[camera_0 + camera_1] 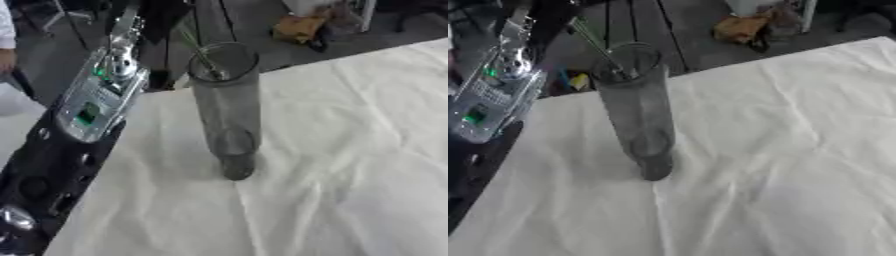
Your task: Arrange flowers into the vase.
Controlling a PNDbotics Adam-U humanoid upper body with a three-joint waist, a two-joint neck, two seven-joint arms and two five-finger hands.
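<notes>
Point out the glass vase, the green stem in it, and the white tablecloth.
glass vase (226, 107), left eye view, middle of its wall
green stem (200, 54), left eye view, part near the rim
white tablecloth (350, 165), left eye view, bare cloth

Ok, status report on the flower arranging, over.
Left arm raised beside the tall clear glass vase; neither hand visible. Thin green stem entering the vase mouth. White tablecloth around it, nothing blocking.

Clear, grey-tinted glass for the vase (226, 107), thin green stems (199, 52) inside. Plain cream-white on the tablecloth (350, 165) — no pattern. Black and silver on the left arm (83, 125) — small green patch
</notes>
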